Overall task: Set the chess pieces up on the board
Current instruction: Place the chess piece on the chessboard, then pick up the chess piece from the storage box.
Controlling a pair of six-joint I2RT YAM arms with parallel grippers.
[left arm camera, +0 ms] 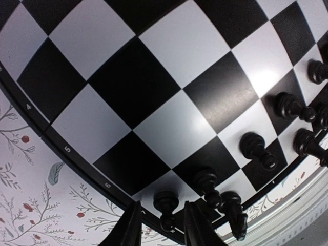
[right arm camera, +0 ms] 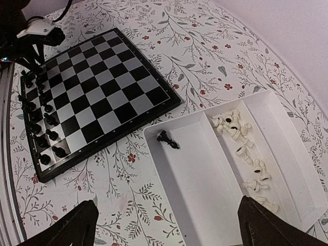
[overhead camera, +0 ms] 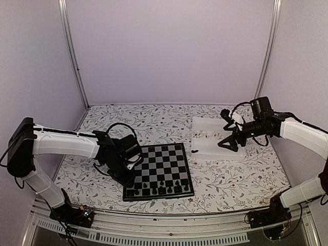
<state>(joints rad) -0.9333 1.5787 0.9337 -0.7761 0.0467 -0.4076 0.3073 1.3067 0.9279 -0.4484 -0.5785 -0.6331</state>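
On the floral surface (overhead camera: 154, 118) our left hand (left arm camera: 163, 228), slightly apart, straddles a placed piece (left arm camera: 166, 205) on the board (left arm camera: 154, 87); our right hand (right arm camera: 169, 225), wide apart, next needs the stray piece (right arm camera: 166, 138) in the tray (right arm camera: 200, 179).

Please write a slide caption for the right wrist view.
Open right tool above a white tray of white chess pieces and one black piece on its side; chessboard beyond.

A table (overhead camera: 154, 120) covered in a pale cloth printed with leafy sprigs and small red flowers carries two things. A black-and-grey checked board (overhead camera: 164, 159) lies flat towards the near edge, left of centre, slightly skewed to the table's sides. A shallow white tray (right arm camera: 200, 179) with three compartments sits to its right and farther back, near the board's far right corner but apart from it.
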